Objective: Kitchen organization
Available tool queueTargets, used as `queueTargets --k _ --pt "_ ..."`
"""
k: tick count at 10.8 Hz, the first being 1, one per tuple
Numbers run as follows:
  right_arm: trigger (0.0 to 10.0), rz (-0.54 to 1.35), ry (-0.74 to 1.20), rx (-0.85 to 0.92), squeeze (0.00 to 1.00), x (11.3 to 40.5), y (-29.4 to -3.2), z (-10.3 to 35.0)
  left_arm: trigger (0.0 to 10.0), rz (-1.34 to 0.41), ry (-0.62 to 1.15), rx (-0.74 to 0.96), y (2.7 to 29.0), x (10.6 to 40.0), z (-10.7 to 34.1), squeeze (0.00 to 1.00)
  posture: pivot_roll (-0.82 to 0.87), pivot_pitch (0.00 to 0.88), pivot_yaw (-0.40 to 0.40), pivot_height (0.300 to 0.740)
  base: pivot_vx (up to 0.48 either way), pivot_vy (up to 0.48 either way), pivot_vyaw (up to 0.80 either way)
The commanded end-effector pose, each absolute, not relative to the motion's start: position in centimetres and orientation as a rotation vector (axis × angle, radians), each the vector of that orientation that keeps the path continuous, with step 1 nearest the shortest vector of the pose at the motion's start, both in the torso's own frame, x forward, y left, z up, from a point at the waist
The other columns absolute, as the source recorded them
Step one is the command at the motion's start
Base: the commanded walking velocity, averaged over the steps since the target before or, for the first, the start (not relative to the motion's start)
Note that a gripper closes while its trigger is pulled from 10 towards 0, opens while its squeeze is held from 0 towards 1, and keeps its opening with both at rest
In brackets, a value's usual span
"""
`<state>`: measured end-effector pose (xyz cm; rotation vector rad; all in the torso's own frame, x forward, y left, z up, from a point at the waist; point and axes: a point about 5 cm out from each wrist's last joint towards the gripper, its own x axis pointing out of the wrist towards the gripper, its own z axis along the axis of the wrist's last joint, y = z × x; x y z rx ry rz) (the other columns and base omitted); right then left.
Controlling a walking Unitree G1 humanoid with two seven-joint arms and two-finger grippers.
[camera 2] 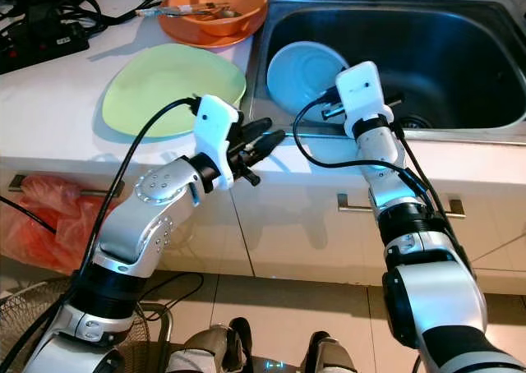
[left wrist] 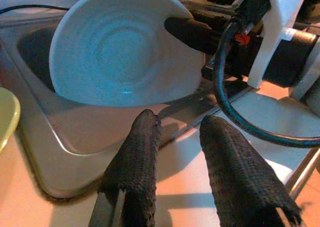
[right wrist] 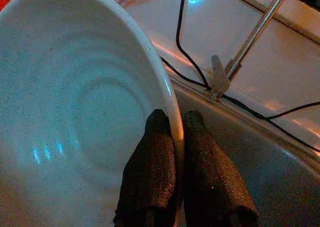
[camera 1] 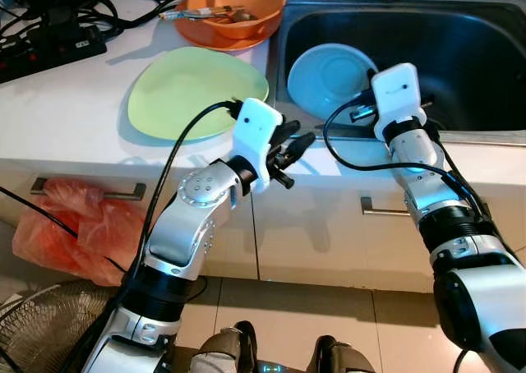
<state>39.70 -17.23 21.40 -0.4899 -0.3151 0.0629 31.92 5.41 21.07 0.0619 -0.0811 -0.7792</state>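
Note:
A light blue bowl (camera 1: 325,77) is held tilted in the air over the left end of the steel sink (camera 1: 468,52). My right gripper (right wrist: 175,118) is shut on the bowl's rim (right wrist: 167,94), one finger inside the bowl and one outside. My left gripper (camera 1: 300,139) is open and holds nothing. It hovers over the counter's front edge, just left of the sink, and points at the bowl (left wrist: 120,52). Its two fingertips (left wrist: 147,122) sit short of the sink's rim.
A pale green plate (camera 1: 193,89) lies on the white counter left of the sink. Behind it is an orange bowl (camera 1: 234,16) with utensils inside. A power strip and cables (camera 1: 49,48) are at far left. A red plastic bag (camera 1: 74,225) hangs below the counter.

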Motion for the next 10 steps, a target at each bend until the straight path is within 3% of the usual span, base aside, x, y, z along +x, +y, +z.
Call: queueTargets --k 1,2,3,4,6,7,9,10 --pt "10.0 0.091 -0.336 -0.520 0.00 39.8 -16.7 21.7 10.0 -0.792 -0.082 0.080 5.4 31.6 21.1 0.00 0.11 0.174 0.075 0.740 0.000 0.000 0.00" --pt "10.0 0.099 -0.332 -0.519 0.00 39.8 -16.6 21.6 10.0 -0.787 -0.080 0.079 5.5 31.6 21.0 0.00 0.11 0.176 0.075 0.740 0.000 0.000 0.00" --pt "10.0 0.103 -0.329 -0.513 0.95 39.9 -16.6 21.6 10.0 -0.785 -0.079 0.079 5.5 31.6 21.0 0.00 0.11 0.181 0.074 0.740 0.000 0.000 0.00" --pt "10.0 0.101 -0.330 -0.517 1.00 39.9 -16.6 21.6 10.0 -0.785 -0.078 0.080 5.5 31.5 21.0 0.00 0.11 0.184 0.074 0.740 0.000 0.000 0.00" --pt "10.0 0.097 -0.326 -0.500 1.00 40.0 -16.7 21.6 10.0 -0.785 -0.076 0.078 5.5 31.5 21.0 0.00 0.11 0.186 0.075 0.740 0.000 0.000 0.00" --pt "10.0 0.097 -0.323 -0.495 0.00 40.0 -16.7 21.5 10.0 -0.785 -0.074 0.076 5.5 31.5 20.9 0.00 0.11 0.189 0.073 0.740 0.000 0.000 0.00" --pt "10.0 0.088 -0.328 -0.480 0.00 40.1 -16.9 21.9 10.0 -0.783 -0.074 0.073 5.5 31.6 20.9 0.00 0.11 0.193 0.072 0.740 0.000 0.000 0.00" --pt "10.0 0.052 -0.361 -0.387 0.00 40.2 -17.4 23.0 10.0 -0.780 -0.074 0.072 5.5 31.6 20.8 0.00 0.11 0.194 0.072 0.740 0.000 0.000 0.00"
